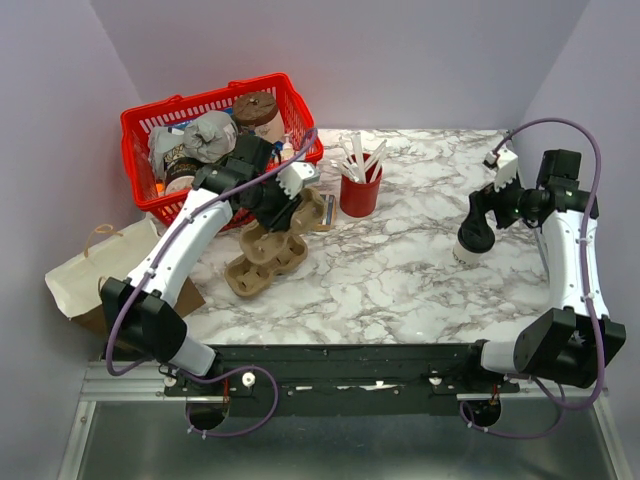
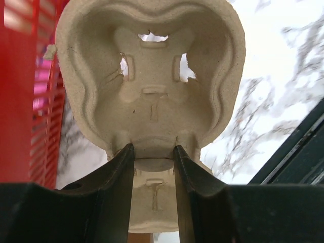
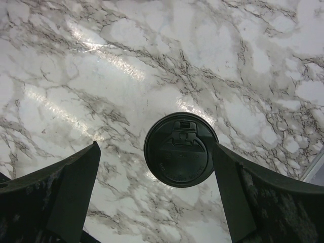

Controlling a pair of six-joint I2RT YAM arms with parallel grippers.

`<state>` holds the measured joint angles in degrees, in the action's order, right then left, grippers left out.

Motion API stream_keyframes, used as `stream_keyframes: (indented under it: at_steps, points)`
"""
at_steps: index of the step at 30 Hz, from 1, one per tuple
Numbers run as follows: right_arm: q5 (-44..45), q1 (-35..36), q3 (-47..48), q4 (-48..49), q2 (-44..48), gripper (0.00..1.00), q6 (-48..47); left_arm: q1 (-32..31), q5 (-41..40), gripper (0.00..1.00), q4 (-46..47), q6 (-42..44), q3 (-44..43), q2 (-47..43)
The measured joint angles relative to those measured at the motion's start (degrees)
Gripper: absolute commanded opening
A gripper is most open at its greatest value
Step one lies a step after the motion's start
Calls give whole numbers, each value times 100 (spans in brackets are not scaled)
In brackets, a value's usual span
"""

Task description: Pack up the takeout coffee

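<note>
Presently, carrier point(image 2: 152, 101) is clamped by left gripper point(image 2: 153, 149); coffee point(image 3: 180, 150) is below spread right gripper point(image 3: 155, 147); cutlery point(image 1: 360, 155) is held in red cup point(image 1: 360, 197).

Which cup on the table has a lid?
The white coffee cup at the right, with a black lid; the red cup is open, holding cutlery.

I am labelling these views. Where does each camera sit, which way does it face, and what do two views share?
Top external: above and behind, facing down over the marble table; left arm and right arm show.
Left wrist: on the left arm, facing the cup carrier; the left gripper shows, shut on it.
Right wrist: on the right arm, facing down at the takeout coffee; the open right gripper shows.
Top external and right wrist share the takeout coffee.
</note>
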<state>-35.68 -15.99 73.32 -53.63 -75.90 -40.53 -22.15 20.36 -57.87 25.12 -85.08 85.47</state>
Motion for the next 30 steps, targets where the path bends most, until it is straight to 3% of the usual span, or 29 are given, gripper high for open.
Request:
stream_keyframes:
  at_steps: [10,18,25,30]
  points:
    - [273,-68,446,107,72,100,866,-1375,597,1,76,146,-608,774]
    - [673,-249,632,212,284,100,1580,-2002,632,1,337,442,-1276,1733]
    - [1320,-251,638,214,476,100,2070,-2162,603,0,796,-411,-1843,2422]
    - [1401,-251,798,210,498,100,2256,-2170,420,0,999,-1025,-1526,2470]
